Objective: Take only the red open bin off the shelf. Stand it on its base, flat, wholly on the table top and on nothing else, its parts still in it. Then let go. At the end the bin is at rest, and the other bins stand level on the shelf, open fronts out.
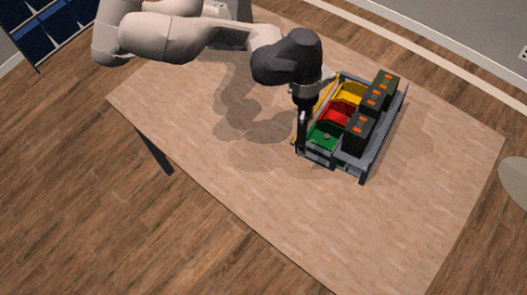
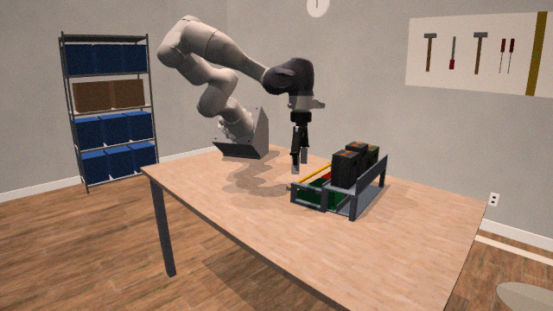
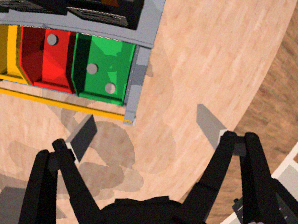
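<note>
At the upper left of my wrist frame, the red bin (image 1: pixel 338 113) (image 2: pixel 327 175) (image 3: pixel 46 60) is sitting between yellow and green bins, showing one round grey part. My pincer (image 1: pixel 302 151) (image 2: pixel 300 164) (image 3: pixel 145 118) is standing wide open, gripping nothing. I'm seeing no readable writing.

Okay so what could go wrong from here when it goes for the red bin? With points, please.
The red bin (image 1: pixel 336 113) (image 3: pixel 50 59) sits tightly between the yellow bin (image 1: pixel 351 94) (image 3: pixel 9 60) and the green bin (image 1: pixel 322 139) (image 3: pixel 122 67), so the open gripper (image 1: pixel 302 150) (image 2: pixel 299 164) (image 3: pixel 145 118) might drag or tilt a neighbor. The yellow bar (image 1: pixel 326 94) (image 2: pixel 312 174) (image 3: pixel 65 102) along the shelf's front could catch the bin on its way out. And if the bin tips, the round gray part (image 3: pixel 52 39) in it may slide or spill.
</note>
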### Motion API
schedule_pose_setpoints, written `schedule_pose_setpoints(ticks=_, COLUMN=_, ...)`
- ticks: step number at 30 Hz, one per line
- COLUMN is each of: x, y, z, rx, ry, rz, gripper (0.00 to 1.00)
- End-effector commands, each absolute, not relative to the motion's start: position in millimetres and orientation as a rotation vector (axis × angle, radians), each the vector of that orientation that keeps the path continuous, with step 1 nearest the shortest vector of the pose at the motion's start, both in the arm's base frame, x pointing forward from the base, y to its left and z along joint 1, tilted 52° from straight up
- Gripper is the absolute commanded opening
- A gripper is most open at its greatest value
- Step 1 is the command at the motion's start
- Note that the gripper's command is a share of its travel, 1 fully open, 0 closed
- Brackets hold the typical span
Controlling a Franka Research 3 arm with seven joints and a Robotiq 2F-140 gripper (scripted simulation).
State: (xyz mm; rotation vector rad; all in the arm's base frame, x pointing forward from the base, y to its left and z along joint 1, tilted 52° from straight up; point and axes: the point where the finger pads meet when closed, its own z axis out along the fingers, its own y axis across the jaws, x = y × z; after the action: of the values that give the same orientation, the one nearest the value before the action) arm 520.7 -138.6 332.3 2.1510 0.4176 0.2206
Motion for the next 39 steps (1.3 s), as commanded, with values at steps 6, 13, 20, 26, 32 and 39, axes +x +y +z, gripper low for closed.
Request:
schedule_pose_setpoints(ticks=6, x=520.7, y=-138.6, z=332.4, rx=2.151, ry=0.418, rz=0.221, gripper=1.0)
schedule_pose_setpoints(ticks=13, x=520.7, y=-138.6, z=332.4, rx=2.151, ry=0.418, rz=0.221, gripper=1.0)
schedule_pose_setpoints(ticks=20, x=520.7, y=-138.6, z=332.4, rx=2.151, ry=0.418, rz=0.221, gripper=1.0)
schedule_pose_setpoints(ticks=26, x=520.7, y=-138.6, z=332.4, rx=2.151, ry=0.418, rz=0.221, gripper=1.0)
schedule_pose_setpoints(ticks=32, x=515.1, y=-123.9, z=344.8, rx=2.151, ry=0.418, rz=0.221, gripper=0.57)
schedule_pose_setpoints(ticks=39, x=506.7, y=-101.9, z=363.4, rx=2.151, ry=0.418, rz=0.221, gripper=0.57)
